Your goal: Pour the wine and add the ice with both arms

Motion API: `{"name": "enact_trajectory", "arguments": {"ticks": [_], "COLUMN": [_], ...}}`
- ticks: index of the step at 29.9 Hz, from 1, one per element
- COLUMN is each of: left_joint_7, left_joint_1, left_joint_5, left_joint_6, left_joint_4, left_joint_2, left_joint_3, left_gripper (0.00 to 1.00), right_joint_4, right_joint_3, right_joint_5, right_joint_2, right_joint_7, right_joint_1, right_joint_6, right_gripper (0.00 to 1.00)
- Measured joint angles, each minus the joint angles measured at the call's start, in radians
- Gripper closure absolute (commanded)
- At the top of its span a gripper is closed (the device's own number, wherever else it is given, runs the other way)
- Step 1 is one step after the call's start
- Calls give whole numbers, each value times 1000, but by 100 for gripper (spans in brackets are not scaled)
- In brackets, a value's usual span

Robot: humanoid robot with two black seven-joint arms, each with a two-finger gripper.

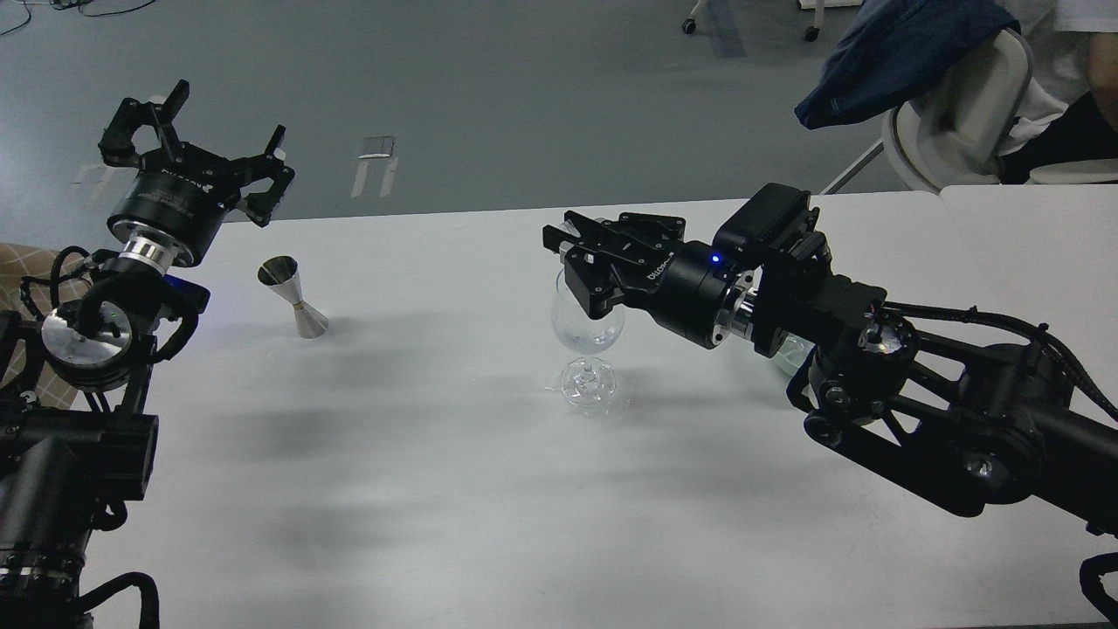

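A clear stemmed wine glass [587, 325] stands upright at mid-table, with a faint whitish trace low in its bowl. My right gripper [566, 249] hangs just over the glass's left rim; its dark fingers cannot be told apart. I cannot make out any ice in it. My left gripper [229, 112] is open and empty, raised at the far left above the table's back edge. A silver jigger [294, 298] stands on the table below and to the right of it. A clear vessel [790, 354] shows behind my right arm, mostly hidden. No heap of ice is visible.
The white table [419, 472] runs across the view, with its back edge near the top. Beyond it at the far right is a white chair [961, 114] with a dark blue cloth [891, 52] draped over it, and a seated person.
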Motion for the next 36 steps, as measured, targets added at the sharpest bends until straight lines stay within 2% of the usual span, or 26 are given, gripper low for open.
{"name": "enact_trajectory", "arguments": {"ticks": [11,13,15,16,17,19,28,29,31,32,33,36], "left_joint_7": [2,2,2,2,2,2,2,2,2,2,2,1], "left_joint_1": [2,2,2,2,2,2,1,1,0,0,0,0], "left_joint_5": [0,0,0,0,0,0,0,0,0,0,0,0], "left_joint_6": [0,0,0,0,0,0,0,0,0,0,0,1], "left_joint_4": [0,0,0,0,0,0,0,0,0,0,0,0], "left_joint_2": [1,1,1,1,1,1,1,1,1,1,1,1], "left_joint_3": [-7,-7,-7,-7,-7,-8,-8,-8,-8,-8,-8,-8], "left_gripper": [3,3,3,3,3,3,3,3,3,3,3,2], "right_joint_4": [35,39,40,40,40,39,37,38,38,38,38,38], "right_joint_3": [-5,-6,-7,-7,-7,-7,-4,-4,1,7,16,75], "right_joint_5": [4,4,4,4,4,4,3,3,3,3,4,14], "right_joint_2": [-83,-88,-88,-88,-87,-82,-78,-78,-78,-75,-71,-33], "right_joint_7": [4,4,4,4,4,4,3,3,3,3,3,2], "right_joint_1": [-13,-16,-18,-18,-18,-19,-19,-19,-19,-18,-18,-17], "right_joint_6": [0,0,0,0,0,0,-5,-5,-6,-8,-11,-13], "right_gripper": [86,83,72,58,52,47,44,41,21,7,0,0]}}
